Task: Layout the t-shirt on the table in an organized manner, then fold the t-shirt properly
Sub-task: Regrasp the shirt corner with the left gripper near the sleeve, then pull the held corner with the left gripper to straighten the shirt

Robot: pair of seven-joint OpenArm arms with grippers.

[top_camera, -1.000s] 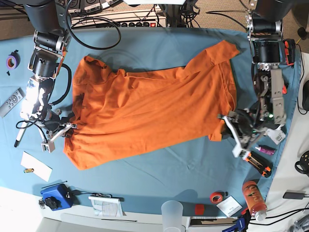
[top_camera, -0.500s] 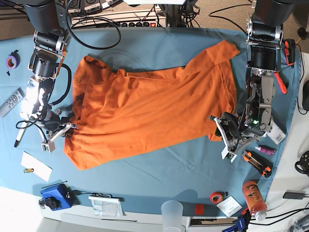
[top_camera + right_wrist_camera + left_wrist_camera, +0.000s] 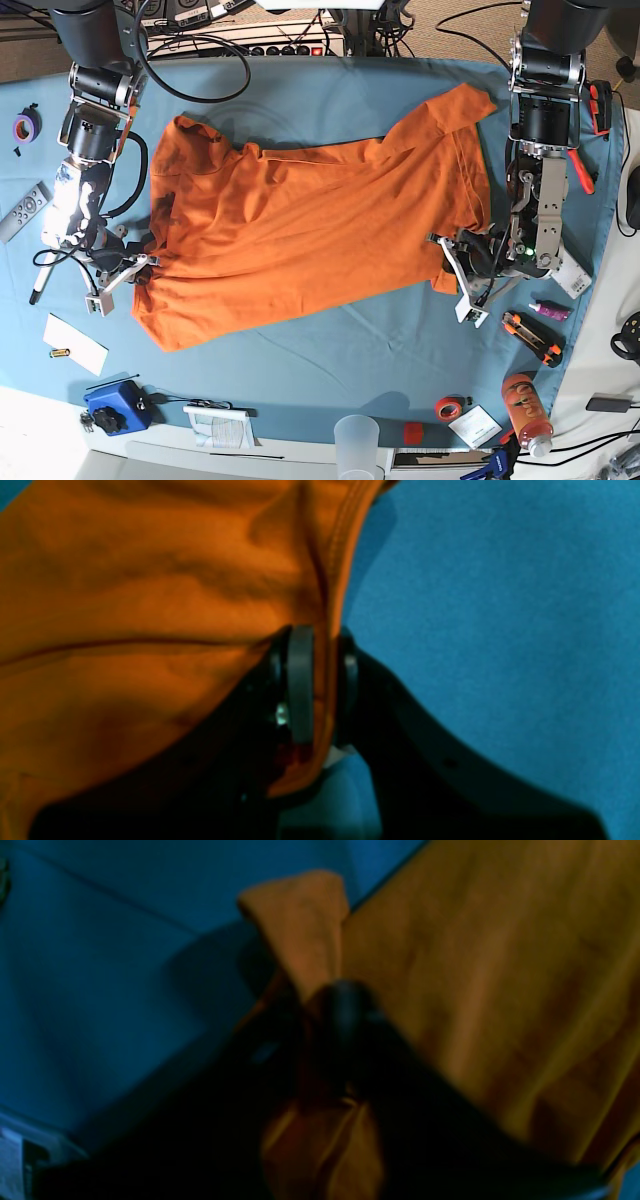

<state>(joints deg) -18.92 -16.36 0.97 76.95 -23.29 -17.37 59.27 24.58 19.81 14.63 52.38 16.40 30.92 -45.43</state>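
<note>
Right end effector [image 3: 128, 272]: at the left of the base view, pinching a hem fold of the t-shirt [image 3: 320, 225]; the right wrist view shows cloth sandwiched between its pads [image 3: 300, 680].
T-shirt: lies across the middle of the desk [image 3: 330, 90], skewed and wrinkled, one sleeve angled toward the far right corner, the lower body sagging toward the near left.
Left end effector [image 3: 462, 270]: at the right of the base view, still closing on the shirt's near right corner; the left wrist view, blurred, shows an orange flap [image 3: 300, 925] standing up past its tips.
Step in hand, as I judge it: laying out, not folding yet.
Doing it well: lift both corners only slightly, draw them apart evenly, keep the cloth taut without dragging the desk cover, and square the hem to the desk edge.
</note>
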